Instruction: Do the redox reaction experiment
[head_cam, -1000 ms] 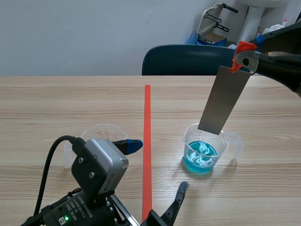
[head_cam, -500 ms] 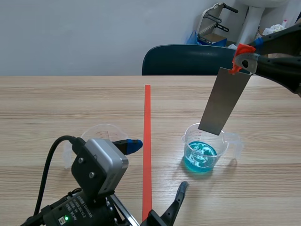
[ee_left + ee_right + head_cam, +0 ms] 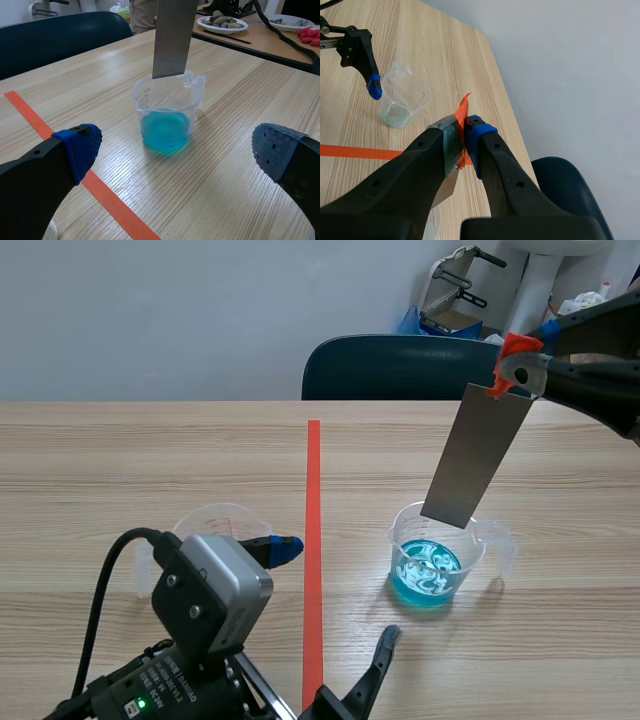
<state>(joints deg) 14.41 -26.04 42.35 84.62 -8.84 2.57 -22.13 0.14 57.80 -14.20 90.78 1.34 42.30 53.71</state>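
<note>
Because the metal strip must enter the blue liquid without the fingers getting wet, the right gripper is clenched on the strip's orange tag at the very top, leaving the bare length hanging free. The strip hangs tilted, its lower edge about level with the rim of the clear measuring cup and not yet in the liquid. That cup stands right of the tape line, within the right arm's easy reach. The left gripper sits low over the table, fingers spread wide with nothing between them, facing the cup. A second cup, its contents unclear, sits just beside the left arm's blue fingertip, probably kept for another step.
</note>
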